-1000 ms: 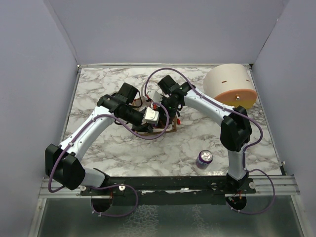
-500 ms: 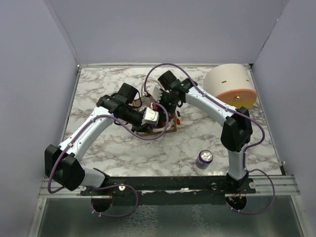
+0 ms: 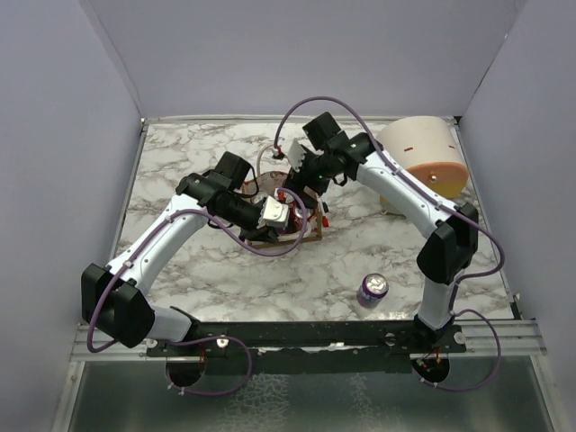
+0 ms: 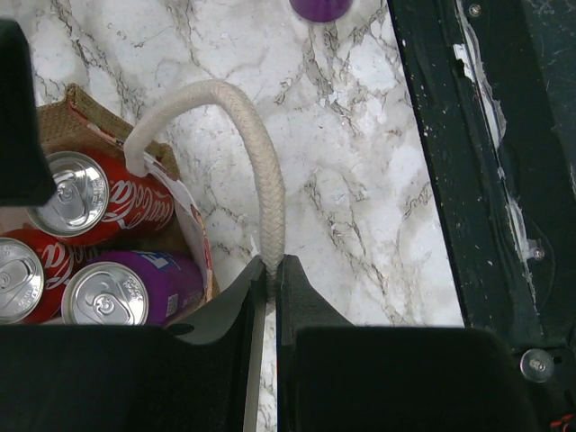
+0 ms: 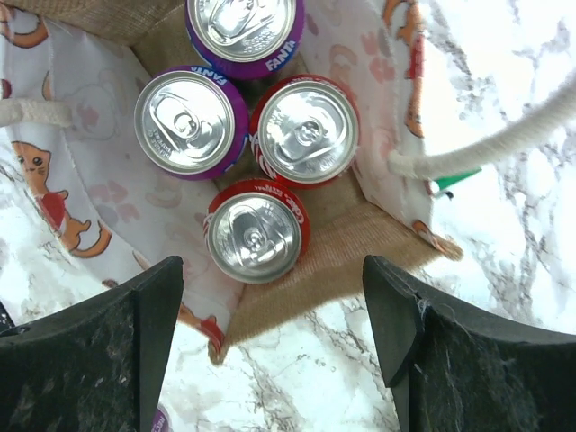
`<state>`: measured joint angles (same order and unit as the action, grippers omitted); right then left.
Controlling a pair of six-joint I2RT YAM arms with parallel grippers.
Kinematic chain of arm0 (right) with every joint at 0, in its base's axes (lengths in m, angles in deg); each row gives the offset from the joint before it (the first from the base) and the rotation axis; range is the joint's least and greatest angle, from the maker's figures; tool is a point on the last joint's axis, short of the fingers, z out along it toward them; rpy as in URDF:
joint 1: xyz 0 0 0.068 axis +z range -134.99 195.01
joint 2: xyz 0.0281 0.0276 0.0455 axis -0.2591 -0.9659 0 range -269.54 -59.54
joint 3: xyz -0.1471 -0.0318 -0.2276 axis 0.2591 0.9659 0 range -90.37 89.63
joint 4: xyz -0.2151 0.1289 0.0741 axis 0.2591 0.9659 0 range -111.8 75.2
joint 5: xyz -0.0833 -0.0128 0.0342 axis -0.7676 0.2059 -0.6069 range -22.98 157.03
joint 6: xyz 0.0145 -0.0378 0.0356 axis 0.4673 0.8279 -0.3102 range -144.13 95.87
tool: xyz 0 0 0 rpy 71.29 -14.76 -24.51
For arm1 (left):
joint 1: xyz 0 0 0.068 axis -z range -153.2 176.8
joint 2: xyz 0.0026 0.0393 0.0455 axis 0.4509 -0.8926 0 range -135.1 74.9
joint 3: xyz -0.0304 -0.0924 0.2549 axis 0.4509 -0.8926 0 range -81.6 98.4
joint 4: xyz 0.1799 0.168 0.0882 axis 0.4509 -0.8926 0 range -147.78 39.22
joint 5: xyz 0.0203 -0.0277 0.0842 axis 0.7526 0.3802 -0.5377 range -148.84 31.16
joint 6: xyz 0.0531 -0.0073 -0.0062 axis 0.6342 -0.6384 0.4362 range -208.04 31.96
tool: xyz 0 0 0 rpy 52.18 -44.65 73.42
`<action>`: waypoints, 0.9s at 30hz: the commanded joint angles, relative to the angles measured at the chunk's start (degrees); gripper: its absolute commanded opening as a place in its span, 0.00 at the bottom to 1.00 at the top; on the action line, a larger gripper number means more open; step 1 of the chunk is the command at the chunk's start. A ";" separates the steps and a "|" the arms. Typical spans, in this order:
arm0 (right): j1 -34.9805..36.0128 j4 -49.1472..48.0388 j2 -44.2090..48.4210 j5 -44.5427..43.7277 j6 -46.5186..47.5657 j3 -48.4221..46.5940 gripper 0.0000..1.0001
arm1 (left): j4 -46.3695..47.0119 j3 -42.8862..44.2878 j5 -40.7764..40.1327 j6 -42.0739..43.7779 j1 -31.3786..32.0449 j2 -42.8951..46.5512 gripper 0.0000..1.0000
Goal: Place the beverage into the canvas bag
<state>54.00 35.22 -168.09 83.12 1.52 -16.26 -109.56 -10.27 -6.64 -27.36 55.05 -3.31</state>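
Observation:
The brown canvas bag (image 3: 297, 227) stands mid-table with its mouth open. In the right wrist view the canvas bag (image 5: 369, 236) holds two purple cans (image 5: 191, 121) and two red cans (image 5: 257, 230), all upright. My left gripper (image 4: 271, 272) is shut on the bag's white rope handle (image 4: 263, 171), holding it up. My right gripper (image 5: 274, 310) is open and empty, above the bag's back right corner. One more purple beverage can (image 3: 373, 290) stands alone on the table near the right arm's base; its bottom also shows in the left wrist view (image 4: 320, 7).
A large cream dome-shaped container (image 3: 421, 156) with an orange rim lies at the back right, close behind the right arm's forearm. Grey walls close in the marble table (image 3: 180, 261) on three sides. The black base rail (image 3: 297, 335) runs along the near edge.
My right arm has risen. The left gripper stays on the rope handle. The loose purple can has not moved.

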 commanded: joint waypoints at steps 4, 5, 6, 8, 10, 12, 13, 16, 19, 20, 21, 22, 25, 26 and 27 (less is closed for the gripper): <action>-3.03 -2.24 10.62 2.16 -0.05 2.78 0.79 | -1.92 1.04 5.09 1.30 0.39 1.45 0.00; -3.34 -2.26 11.77 2.29 0.24 3.71 0.79 | -1.90 1.09 5.22 1.36 0.40 1.53 0.00; -3.64 -2.11 13.04 2.74 0.50 4.66 0.79 | -1.91 1.08 5.39 1.30 0.40 1.69 0.00; -4.50 -1.93 16.20 4.19 1.43 7.61 0.79 | -1.78 1.05 5.58 1.20 0.40 1.79 0.00; -5.34 -1.71 19.31 5.69 2.75 11.25 0.80 | -1.77 1.02 5.83 0.77 0.40 1.76 0.00; -6.19 -0.96 22.88 7.27 4.81 15.20 0.80 | -1.43 0.57 5.81 0.44 0.40 2.13 0.00; -6.27 -0.60 24.59 7.82 6.45 17.51 0.80 | -1.11 0.16 5.69 0.24 0.40 2.35 0.00; -6.37 0.74 30.07 8.55 9.97 24.02 0.82 | 0.02 -0.90 5.28 -0.38 0.36 2.29 0.00; -6.84 3.12 34.20 11.49 12.32 29.80 0.84 | 1.37 -1.36 5.10 -1.31 0.40 2.18 0.00; -7.16 3.56 35.34 12.52 12.92 31.95 0.84 | 1.95 -1.43 5.10 -1.69 0.40 2.18 0.00; -7.32 4.19 36.61 13.52 13.38 33.82 0.85 | 2.76 -1.64 5.03 -2.42 0.39 2.24 0.00; -7.40 4.70 37.88 14.24 13.72 35.49 0.85 | 3.68 -1.84 5.10 -3.31 0.32 2.21 0.00; -7.51 5.70 41.82 16.26 14.71 40.47 0.88 | 5.55 -2.55 5.39 -5.40 0.23 1.89 0.00; -7.52 5.90 43.24 16.44 14.88 42.04 0.90 | 5.87 -2.74 5.44 -5.67 0.23 1.72 0.00; -7.58 6.09 44.60 16.55 15.07 43.47 0.91 | 6.03 -2.81 5.38 -5.90 0.23 1.66 0.00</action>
<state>46.85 38.78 -128.70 95.10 13.71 22.58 -105.67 -12.08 -5.39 -30.61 55.05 -2.77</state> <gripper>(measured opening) 0.878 0.088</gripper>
